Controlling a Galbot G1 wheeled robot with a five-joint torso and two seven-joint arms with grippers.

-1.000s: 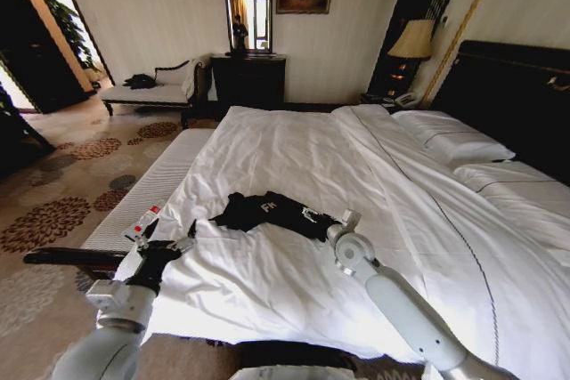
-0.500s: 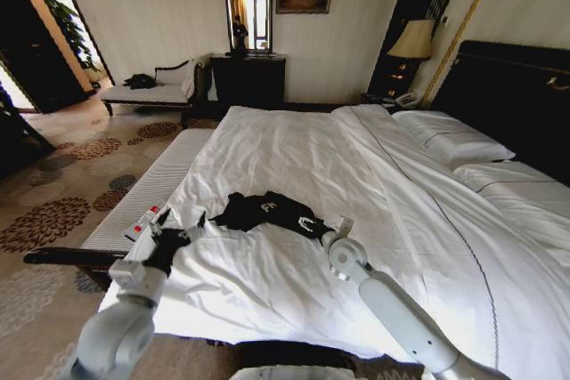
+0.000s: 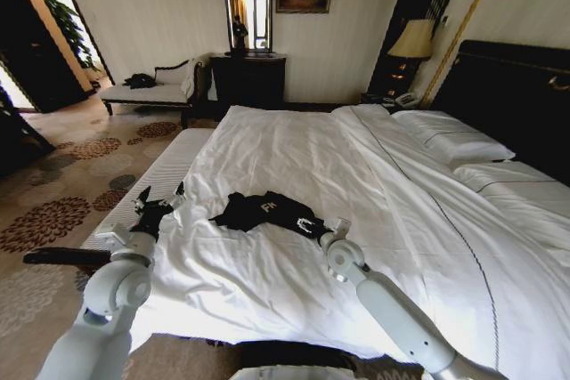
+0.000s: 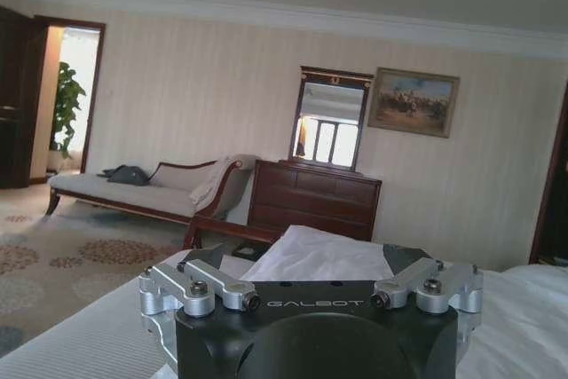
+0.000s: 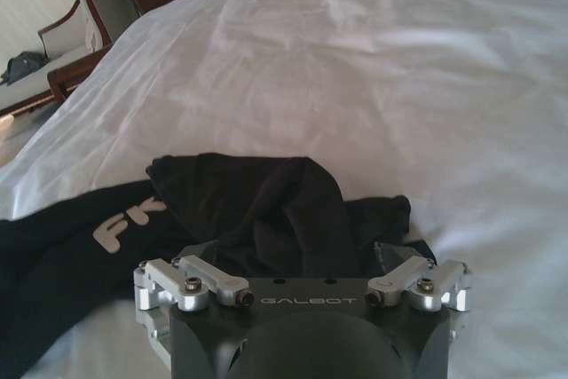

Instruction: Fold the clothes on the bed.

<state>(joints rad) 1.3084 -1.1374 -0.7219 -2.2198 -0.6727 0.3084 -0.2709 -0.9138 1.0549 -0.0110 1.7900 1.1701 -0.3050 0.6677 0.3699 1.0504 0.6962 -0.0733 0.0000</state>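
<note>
White bed [image 3: 294, 149], crumpled black T-shirt [image 3: 267, 211] with white lettering.

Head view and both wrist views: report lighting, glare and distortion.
Head view: wide-angle bending of the walls, overexposed doorway top left, lit lamp, black T-shirt nearly detail-less. Left wrist view: mirror and doorway glare bright. Right wrist view: soft, even light on the bed.

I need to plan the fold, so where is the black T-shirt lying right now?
In the head view the black T-shirt lies crumpled on the bed, near its foot, with the right gripper at its edge.
</note>
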